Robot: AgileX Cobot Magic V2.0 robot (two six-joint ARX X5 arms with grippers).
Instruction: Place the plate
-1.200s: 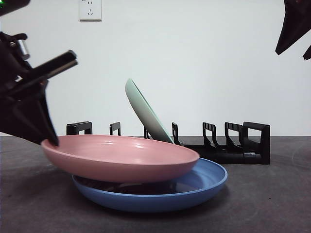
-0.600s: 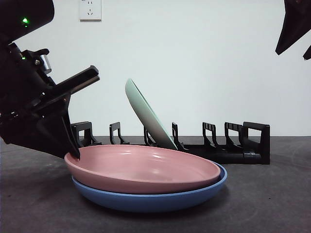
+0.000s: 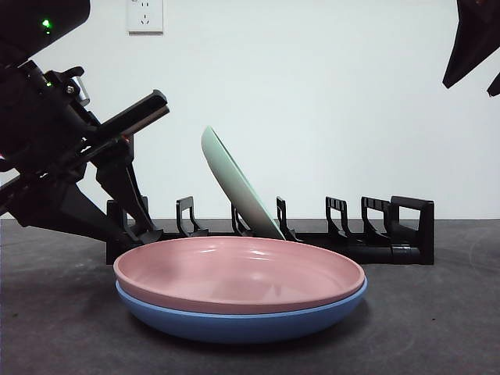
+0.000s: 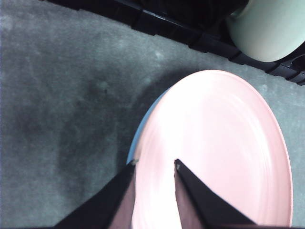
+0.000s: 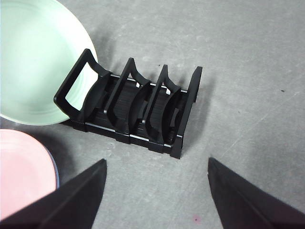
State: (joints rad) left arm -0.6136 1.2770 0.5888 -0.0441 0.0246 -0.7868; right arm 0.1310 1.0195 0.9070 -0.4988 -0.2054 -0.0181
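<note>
A pink plate [image 3: 242,273] lies nested in a blue plate [image 3: 242,324] on the dark table. My left gripper [image 3: 145,226] is at the pink plate's left rim, in front of the rack's left end. In the left wrist view the left gripper [image 4: 155,163] is open: one jaw stands outside the rim of the pink plate [image 4: 214,143], the other over its inside, and neither clamps it. A sliver of the blue plate [image 4: 136,138] shows under the rim. A green plate [image 3: 234,183] leans in the black rack [image 3: 391,234]. My right gripper [image 5: 157,191] is open and empty, high above the rack [image 5: 138,105].
The right arm shows only as a black tip [image 3: 473,39] at the top right corner. The right end of the rack has several free slots. A wall socket [image 3: 145,14] is on the white wall behind. The green plate [image 5: 33,57] stands to the left of the free slots in the right wrist view.
The left gripper carried the pink plate right and down until it settled flat into the blue plate. It then let go. The right arm has not moved.
</note>
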